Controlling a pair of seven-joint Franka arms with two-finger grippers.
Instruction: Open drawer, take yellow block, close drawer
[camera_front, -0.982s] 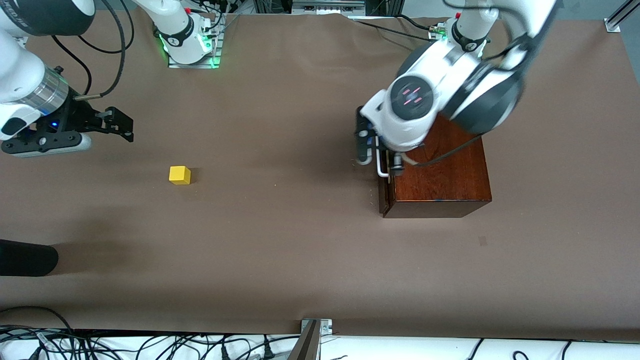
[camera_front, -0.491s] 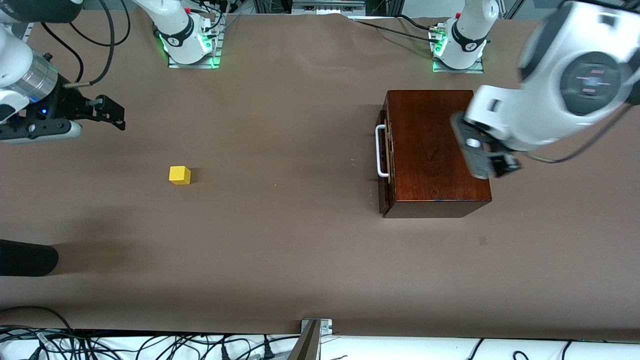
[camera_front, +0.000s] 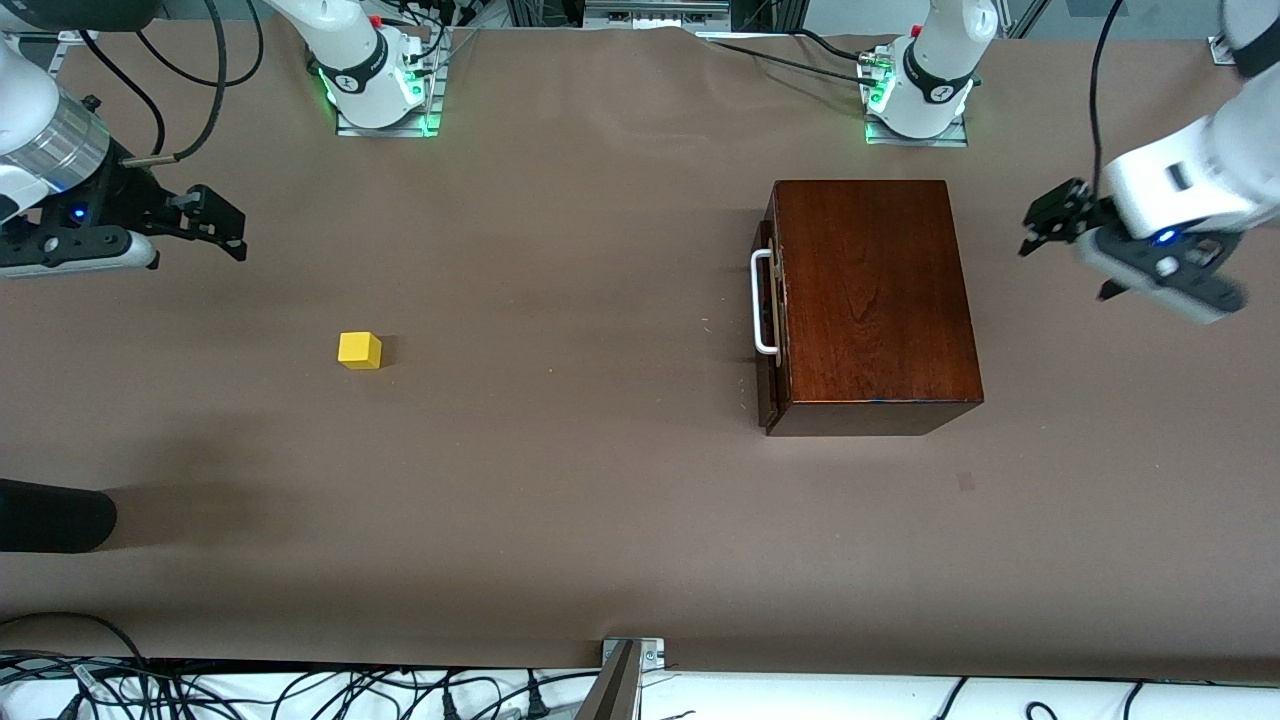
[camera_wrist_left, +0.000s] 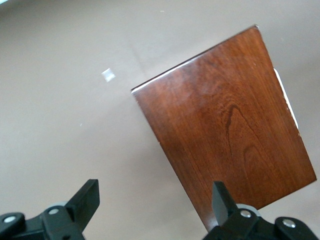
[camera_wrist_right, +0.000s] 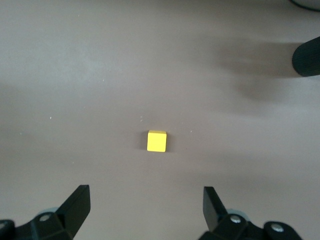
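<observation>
The drawer (camera_front: 768, 310) sits pushed in flush with the dark reddish-brown wooden box (camera_front: 875, 300), its white bar handle (camera_front: 762, 302) facing the right arm's end of the table. Nothing touches the handle or the box. The box stands on the brown table cover (camera_front: 600, 500), close to the left arm's base (camera_front: 920, 85) and a little nearer to the front camera than that base.

The yellow block (camera_front: 359, 350) lies alone on the cover, well apart from the box toward the right arm's end of the table, at about the same nearness to the front camera as the box's handle. It rests flat on one face with no finger near it.

The left gripper (camera_front: 1045, 215) hangs in the air beside the box, off the side away from the handle, over bare cover toward the left arm's end. Its two fingers stand wide apart and hold nothing; its wrist view looks down across the box's glossy top.

The right gripper (camera_front: 222, 222) hovers over bare cover, farther again from the box than the block. Its fingers are spread wide and empty, and its wrist view shows the block lying between and ahead of them.

A dark rounded object (camera_front: 50, 515) pokes in at the table's edge, nearer to the front camera than the block.
</observation>
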